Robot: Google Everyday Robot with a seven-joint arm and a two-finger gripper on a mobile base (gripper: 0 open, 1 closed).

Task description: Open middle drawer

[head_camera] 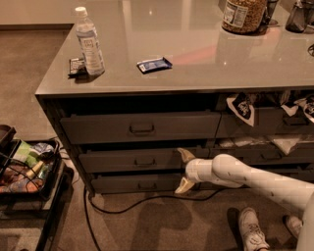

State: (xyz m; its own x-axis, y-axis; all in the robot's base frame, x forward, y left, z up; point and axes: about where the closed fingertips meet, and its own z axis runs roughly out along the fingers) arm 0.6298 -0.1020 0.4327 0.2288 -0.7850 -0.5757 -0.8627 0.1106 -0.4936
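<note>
Spread gripper [184,170] faces right end of middle drawer [122,161].

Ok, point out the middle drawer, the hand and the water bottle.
middle drawer [113,161]: camera view, bare front left of its handle.
hand [178,170]: camera view, midway between its open fingertips, by the drawer's right end.
water bottle [90,45]: camera view, on its label.

The gripper [184,170] sits before the right end of the middle drawer [122,161], right of its handle [144,162]. On the countertop [206,68] above, a water bottle [90,41] stands left of a packet [154,64], with a jar [244,14] behind at right.
</note>
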